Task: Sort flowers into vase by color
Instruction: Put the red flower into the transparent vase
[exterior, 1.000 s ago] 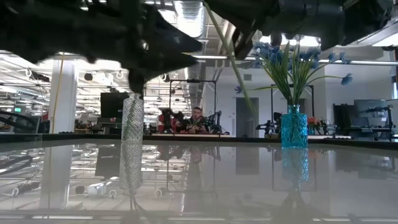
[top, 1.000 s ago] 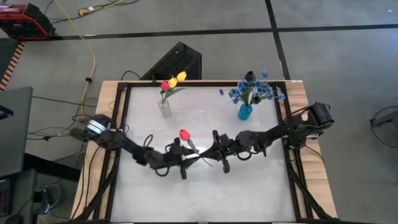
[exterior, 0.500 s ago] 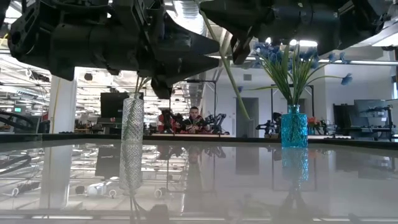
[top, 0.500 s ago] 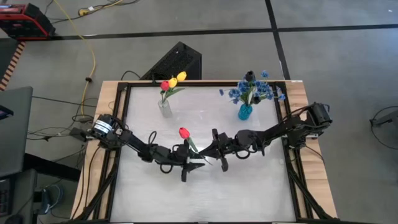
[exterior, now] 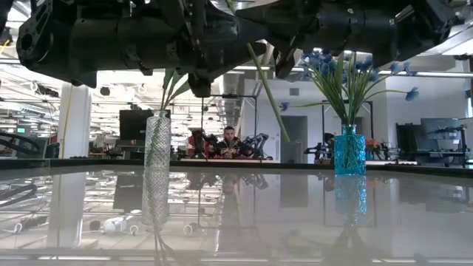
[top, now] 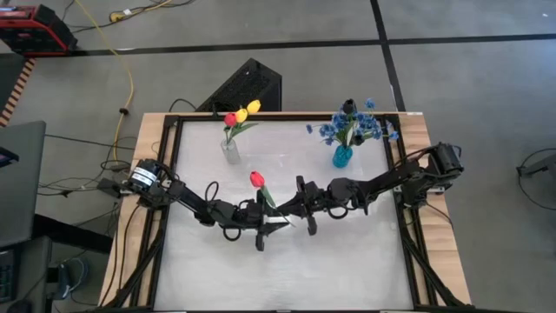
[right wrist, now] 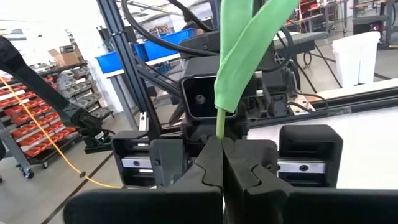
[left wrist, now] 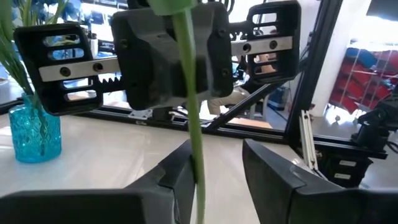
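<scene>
At mid-table the right gripper pinches the red tulip by its stem, bud toward eleven o'clock, while the left gripper, fingers apart, seemingly brackets the same stem, nearer the clear vase at twelve.

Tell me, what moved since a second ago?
The left gripper slid in toward the right gripper, its open fingers now either side of the red tulip stem. The right gripper stays shut on the stem, and the tulip barely shifted. Both vases stayed put.
</scene>
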Robot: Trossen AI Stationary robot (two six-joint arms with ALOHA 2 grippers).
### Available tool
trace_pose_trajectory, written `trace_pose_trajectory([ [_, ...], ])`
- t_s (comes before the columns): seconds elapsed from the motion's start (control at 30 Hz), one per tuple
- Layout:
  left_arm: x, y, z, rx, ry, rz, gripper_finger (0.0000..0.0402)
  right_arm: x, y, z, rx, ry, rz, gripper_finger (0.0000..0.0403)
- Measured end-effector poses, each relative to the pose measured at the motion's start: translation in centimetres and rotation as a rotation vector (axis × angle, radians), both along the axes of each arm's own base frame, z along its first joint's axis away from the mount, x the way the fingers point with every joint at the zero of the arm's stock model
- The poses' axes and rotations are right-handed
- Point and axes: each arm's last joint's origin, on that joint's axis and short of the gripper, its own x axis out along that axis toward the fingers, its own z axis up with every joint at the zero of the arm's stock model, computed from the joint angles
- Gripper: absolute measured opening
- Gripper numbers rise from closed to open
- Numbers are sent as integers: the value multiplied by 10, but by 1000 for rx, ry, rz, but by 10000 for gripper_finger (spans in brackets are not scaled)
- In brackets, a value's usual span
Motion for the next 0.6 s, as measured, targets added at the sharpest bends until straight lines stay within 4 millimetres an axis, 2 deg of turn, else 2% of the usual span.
trace_pose_trajectory([
  [0.2, -1, 0, 1, 9, -1, 4, 93, 0, -1, 0, -5, -2, -3, 18],
  [0.4, -12, 6, 4, -17, -3, 72, 54, 0, -2, 2, -18, -9, -6, 20],
  [0.5, -16, 8, 8, -25, -11, 101, 15, 0, -2, 2, -18, -13, -7, 35],
  [0.6, -16, 9, 13, -15, -22, 109, 4, 0, -2, 2, -22, -14, -9, 56],
])
